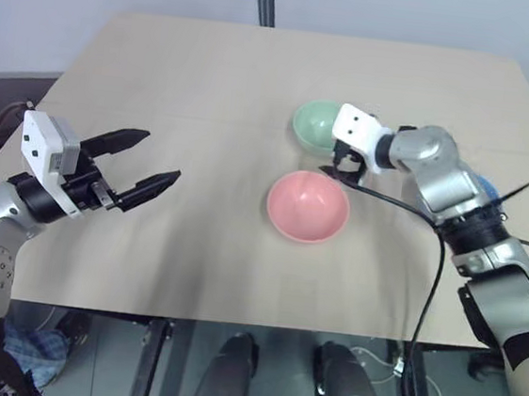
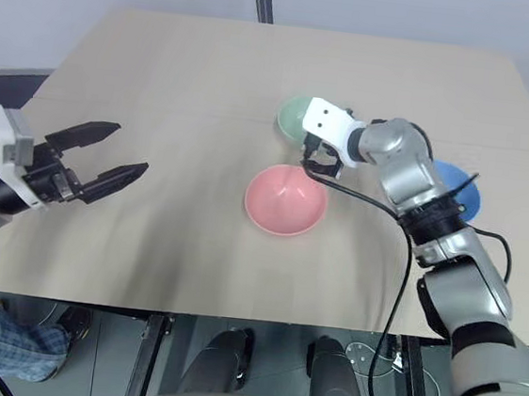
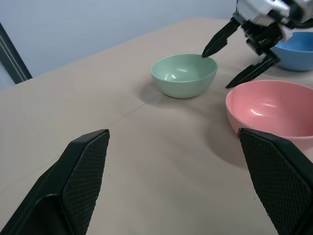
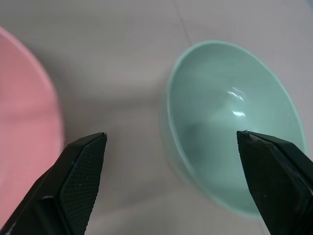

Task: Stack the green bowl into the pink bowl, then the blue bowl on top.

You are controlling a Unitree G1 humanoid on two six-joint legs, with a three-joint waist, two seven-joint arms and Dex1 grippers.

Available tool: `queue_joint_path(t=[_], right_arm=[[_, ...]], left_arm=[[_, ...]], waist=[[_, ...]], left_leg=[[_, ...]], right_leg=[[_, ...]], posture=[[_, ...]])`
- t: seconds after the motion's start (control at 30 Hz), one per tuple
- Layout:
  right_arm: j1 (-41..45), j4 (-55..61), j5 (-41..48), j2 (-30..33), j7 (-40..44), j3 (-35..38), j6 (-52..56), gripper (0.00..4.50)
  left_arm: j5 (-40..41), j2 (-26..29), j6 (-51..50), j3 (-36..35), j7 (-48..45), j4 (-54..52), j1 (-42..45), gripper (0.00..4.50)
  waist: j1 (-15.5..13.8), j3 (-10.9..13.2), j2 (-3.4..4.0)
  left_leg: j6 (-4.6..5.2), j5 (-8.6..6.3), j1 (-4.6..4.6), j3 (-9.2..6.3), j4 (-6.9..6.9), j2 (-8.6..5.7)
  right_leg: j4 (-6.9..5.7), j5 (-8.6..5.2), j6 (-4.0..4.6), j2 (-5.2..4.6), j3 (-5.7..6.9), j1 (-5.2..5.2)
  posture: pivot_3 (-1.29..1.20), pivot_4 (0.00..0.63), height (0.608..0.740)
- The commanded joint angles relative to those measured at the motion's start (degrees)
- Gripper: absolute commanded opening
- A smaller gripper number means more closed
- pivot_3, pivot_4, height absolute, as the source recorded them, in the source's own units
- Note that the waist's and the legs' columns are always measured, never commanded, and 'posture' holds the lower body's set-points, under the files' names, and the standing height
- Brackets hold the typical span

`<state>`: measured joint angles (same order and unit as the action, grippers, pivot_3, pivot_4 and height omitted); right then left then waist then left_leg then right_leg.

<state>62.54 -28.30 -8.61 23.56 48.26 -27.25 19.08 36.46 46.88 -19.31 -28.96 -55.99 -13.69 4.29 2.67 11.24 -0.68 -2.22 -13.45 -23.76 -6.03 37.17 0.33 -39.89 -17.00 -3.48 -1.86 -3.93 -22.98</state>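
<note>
Green bowl point(image 1: 316, 123), as we see it, is a small round vessel of pale mint, smooth and matte with a soft glint inside its hollow; it sits upright on the far middle of the table point(image 1: 211, 79) and holds nothing. Just nearer to us stands the pink bowl point(image 1: 308, 205), a plain salmon round with a thin even rim, wider than the green one and likewise empty; the two are close but apart. We find the blue bowl point(image 2: 455, 188) at the table's right side, a smooth sky-blue round largely hidden behind the right arm, so we cannot tell what lies in it. We see the table as a flat pale tan board with a dull, faintly grained face.

Our right gripper point(image 1: 342, 165) hangs over the gap between the green and pink bowls, its two black fingers spread wide and pinching nothing; one finger tip sits over the green bowl's near rim. Our left gripper point(image 1: 147, 164) hovers over the left part of the table, well apart from all three bowls; its textured black fingers are also spread and empty.
</note>
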Motion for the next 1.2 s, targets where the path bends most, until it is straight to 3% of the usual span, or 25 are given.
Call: queue_joint_path(t=[0.03, 0.17, 0.27, 0.47, 0.5, 0.63, 0.8, 0.97, 1.2], right_arm=[[4.3, -5.3, -3.8, -2.2, -1.1, -0.9, -2.6, 4.5], [6.6, -10.7, -6.5, -5.1, -2.1, -1.4, -3.8, 4.5], [7.2, -12.7, -7.5, -6.3, -2.1, -0.9, -5.0, 3.22], [7.9, -14.3, -8.2, -7.4, -1.6, 0.1, -6.7, 0.17], [7.9, -14.2, -8.2, -7.4, -1.3, 0.1, -7.0, 0.03], [7.1, -11.7, -8.6, -6.7, 0.3, 0.2, -7.8, 0.03], [2.1, 7.1, -5.6, -1.3, 8.7, 1.3, -8.5, 0.03], [-3.5, 29.9, -0.5, 4.1, 16.8, 3.4, 0.7, 0.03], [-8.3, 48.9, 4.6, 7.2, 20.7, 3.2, 15.0, 0.03]], left_arm=[[1.2, 0.1, 1.0, -1.4, 0.1, -2.4, 0.1, 4.45], [1.6, 0.0, 0.8, -1.5, 0.1, -3.2, -0.4, 4.45], [1.7, 0.1, 0.8, -1.5, 0.4, -3.3, -0.3, 4.5], [2.3, -0.1, 0.5, -1.3, 0.6, -3.3, 0.1, 4.5], [2.4, -0.1, 0.5, -1.1, 0.7, -3.2, 0.2, 4.5], [2.3, 0.0, 0.4, -0.2, 0.5, -3.2, 0.4, 4.5], [2.3, 0.2, 0.1, 0.7, 0.3, -3.5, 0.5, 4.5], [3.1, 0.0, -0.5, 1.9, 0.2, -3.2, 1.4, 4.5], [2.6, 0.3, -0.6, 4.1, -1.1, -0.7, 4.4, 4.5]], waist=[[0.0, 0.0, 0.0], [0.0, 0.0, 0.0], [0.1, 0.0, 0.0], [0.7, 0.0, 0.0], [0.8, 0.0, 0.0], [1.3, 0.0, 0.01], [1.3, 0.0, 0.02], [1.2, 0.0, 0.01], [1.0, 0.0, 0.0]], left_leg=[[-0.07, 0.04, -0.03, 0.0, 0.0, -0.01], [-0.11, 0.06, -0.07, 0.03, -0.05, -0.02], [-0.1, 0.06, -0.07, 0.03, -0.05, -0.01], [-0.09, 0.05, -0.07, 0.02, -0.05, -0.01], [-0.09, 0.05, -0.07, 0.02, -0.05, -0.01], [-0.09, 0.05, -0.07, 0.02, -0.05, -0.01], [-0.04, 0.02, -0.07, 0.02, -0.06, -0.01], [0.04, -0.03, -0.09, 0.0, -0.05, -0.01], [0.05, -0.03, -0.06, -0.09, 0.01, 0.0]], right_leg=[[0.0, 0.0, 0.0, -0.01, 0.0, -0.04], [0.01, 0.0, 0.0, -0.01, -0.01, -0.1], [0.0, 0.0, 0.0, -0.01, -0.02, -0.1], [-0.02, 0.0, 0.0, 0.0, -0.02, -0.1], [-0.02, 0.0, 0.0, 0.0, -0.02, -0.1], [-0.03, 0.0, 0.0, 0.0, -0.02, -0.11], [-0.01, 0.0, 0.0, 0.0, -0.03, -0.12], [-0.01, 0.0, 0.0, -0.03, -0.02, -0.11], [-0.11, 0.0, -0.01, -0.01, 0.06, -0.09]], posture=[[0.0, 0.15, 0.74], [0.0, 0.15, 0.74], [0.0, 0.15, 0.74], [0.0, 0.15, 0.74], [0.0, 0.15, 0.74], [0.0, 0.15, 0.74], [0.0, 0.15, 0.74], [0.0, 0.15, 0.74], [0.0, 0.15, 0.74]])
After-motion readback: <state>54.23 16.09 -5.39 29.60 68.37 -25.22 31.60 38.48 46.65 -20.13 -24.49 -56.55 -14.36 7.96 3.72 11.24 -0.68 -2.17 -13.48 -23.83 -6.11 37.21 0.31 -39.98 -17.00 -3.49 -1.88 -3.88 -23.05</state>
